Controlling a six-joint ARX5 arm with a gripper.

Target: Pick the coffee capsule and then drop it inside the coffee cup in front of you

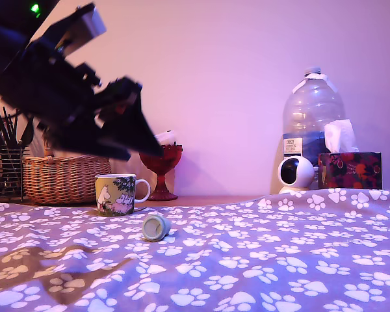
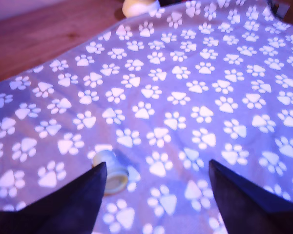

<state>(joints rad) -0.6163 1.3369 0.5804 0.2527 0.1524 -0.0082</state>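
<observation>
Nothing done yet: my gripper (image 2: 156,195) hangs with fingers wide and empty above the small pale-looking tapered capsule (image 1: 156,227), lying tipped near the illustrated ceramic mug (image 1: 117,194)

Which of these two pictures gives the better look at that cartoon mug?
The exterior view. There the coffee cup stands upright and whole on the paw-print blanket, handle and picture both visible, with the coffee capsule lying nearer the camera. The wrist view shows no mug, but blanket, capsule, bare wood and part of a white object.
</observation>
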